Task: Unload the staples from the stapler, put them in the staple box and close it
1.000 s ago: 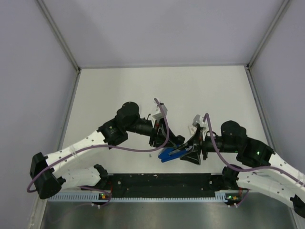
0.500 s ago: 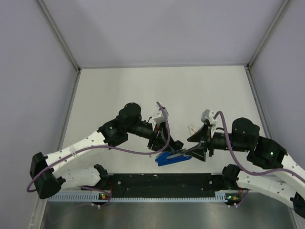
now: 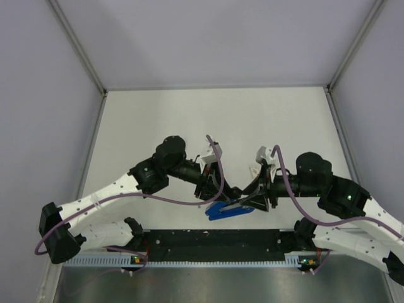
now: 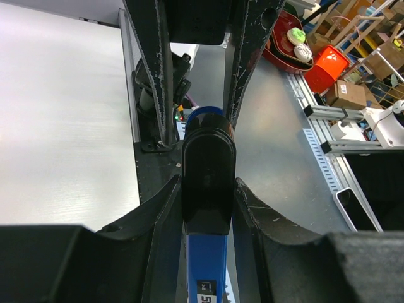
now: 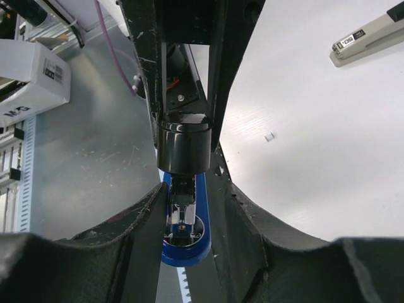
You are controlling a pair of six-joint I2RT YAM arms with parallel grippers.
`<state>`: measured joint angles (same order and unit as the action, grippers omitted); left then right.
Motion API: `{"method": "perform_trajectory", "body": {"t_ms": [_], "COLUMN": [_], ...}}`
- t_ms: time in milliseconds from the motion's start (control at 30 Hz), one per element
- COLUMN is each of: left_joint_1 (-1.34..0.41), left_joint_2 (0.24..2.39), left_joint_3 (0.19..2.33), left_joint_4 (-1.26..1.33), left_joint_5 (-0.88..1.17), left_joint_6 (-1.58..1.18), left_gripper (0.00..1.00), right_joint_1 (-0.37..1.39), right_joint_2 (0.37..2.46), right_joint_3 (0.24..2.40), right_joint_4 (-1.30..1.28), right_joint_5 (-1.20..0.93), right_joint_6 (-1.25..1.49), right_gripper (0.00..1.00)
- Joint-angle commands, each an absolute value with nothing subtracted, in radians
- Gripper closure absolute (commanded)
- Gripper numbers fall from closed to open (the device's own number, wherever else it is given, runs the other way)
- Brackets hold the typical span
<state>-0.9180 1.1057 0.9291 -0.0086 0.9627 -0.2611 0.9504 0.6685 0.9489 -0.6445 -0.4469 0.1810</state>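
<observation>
The blue stapler (image 3: 226, 210) hangs high over the table's near edge, between both grippers. My left gripper (image 3: 218, 194) is shut on it. In the left wrist view its fingers press both sides of the blue body (image 4: 206, 265), just behind the black end cap. My right gripper (image 3: 251, 203) comes from the right and is closing round the other end. There the rounded blue end (image 5: 184, 249) with its silvery metal part (image 5: 183, 211) sits between the right fingers (image 5: 142, 227). One tiny pale staples block (image 5: 270, 136) lies on the white table.
A plain grey bar (image 5: 369, 38) with a label lies further out on the table. A black base strip (image 3: 214, 240) and a toothed rail run along the near edge under the stapler. Grey walls close the table at left, right and back.
My right gripper drew back to the right, then returned to the stapler's end and narrowed its jaws round it. The left gripper kept its hold, sinking slightly.
</observation>
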Motion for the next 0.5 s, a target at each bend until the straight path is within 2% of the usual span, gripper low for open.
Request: {"method": "perform_trajectory", "body": {"t_ms": [0, 200, 467], "left_joint_1": [-0.922, -0.922, -0.920], "left_joint_2": [1.071, 1.081, 1.071], "left_joint_3": [0.985, 0.983, 0.963], "left_joint_4": [0.097, 0.166, 0.268], "left_joint_5": [0.996, 0.997, 0.943], "left_joint_6": [-0.278, -0.325, -0.385], "left_gripper": [1.00, 1.00, 1.00], "right_joint_1": [0.945, 0.943, 0.945], "right_joint_2": [0.670, 0.658, 0.586], "right_joint_3": [0.936, 0.893, 0.804], "right_joint_4": [-0.572, -0.546, -0.505], "right_joint_5": [-0.492, -0.515, -0.514], "right_joint_6": [0.196, 0.219, 0.270], "right_gripper": [0.60, 0.73, 0.76]}}
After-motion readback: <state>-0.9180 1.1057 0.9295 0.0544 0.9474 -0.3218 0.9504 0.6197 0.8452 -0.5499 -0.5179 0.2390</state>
